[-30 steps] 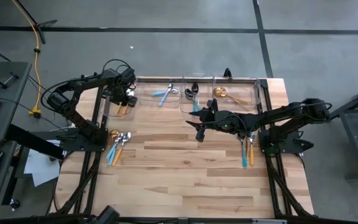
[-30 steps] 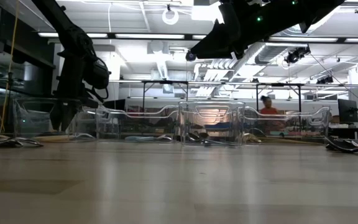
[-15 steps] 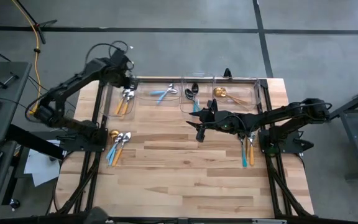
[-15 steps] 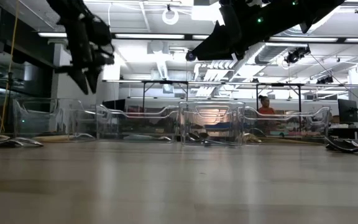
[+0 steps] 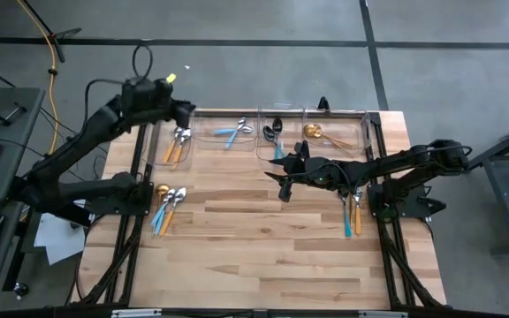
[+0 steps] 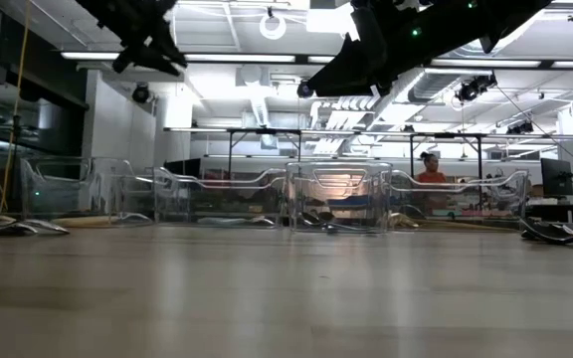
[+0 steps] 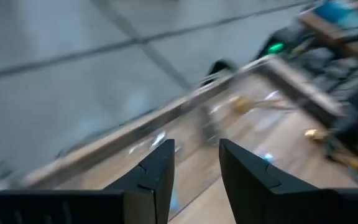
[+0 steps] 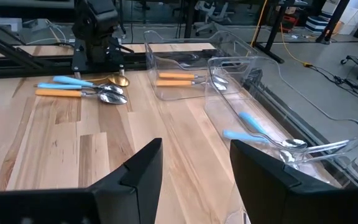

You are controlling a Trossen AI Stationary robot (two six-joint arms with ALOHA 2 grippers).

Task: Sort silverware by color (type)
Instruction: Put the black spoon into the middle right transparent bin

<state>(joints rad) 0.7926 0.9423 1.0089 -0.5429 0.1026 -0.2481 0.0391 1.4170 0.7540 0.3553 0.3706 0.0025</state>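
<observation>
In the high view, four clear bins line the far edge. They hold orange-handled pieces (image 5: 177,147), light-blue-handled pieces (image 5: 233,132), black pieces (image 5: 274,132) and gold pieces (image 5: 319,132). A gold spoon (image 5: 161,190) and blue- and orange-handled pieces (image 5: 168,210) lie loose on the table's left. Three more pieces (image 5: 352,212) lie on its right. My left gripper (image 5: 186,110) (image 7: 196,163) is open and empty, high above the leftmost bin. My right gripper (image 5: 279,184) (image 8: 194,167) is open and empty above the table's middle, near the black pieces' bin.
The clear bins (image 8: 229,93) stand side by side along the far edge. Bare wood (image 5: 263,247) fills the near half of the table. Both arm bases stand at the table's left and right edges. A person (image 6: 428,169) shows far off in the room.
My left gripper has risen from low in the leftmost bin to high above it and toward the table's far left corner, tipping more level. The orange-handled pieces it covered now show lying in that bin. My right arm has kept still.
</observation>
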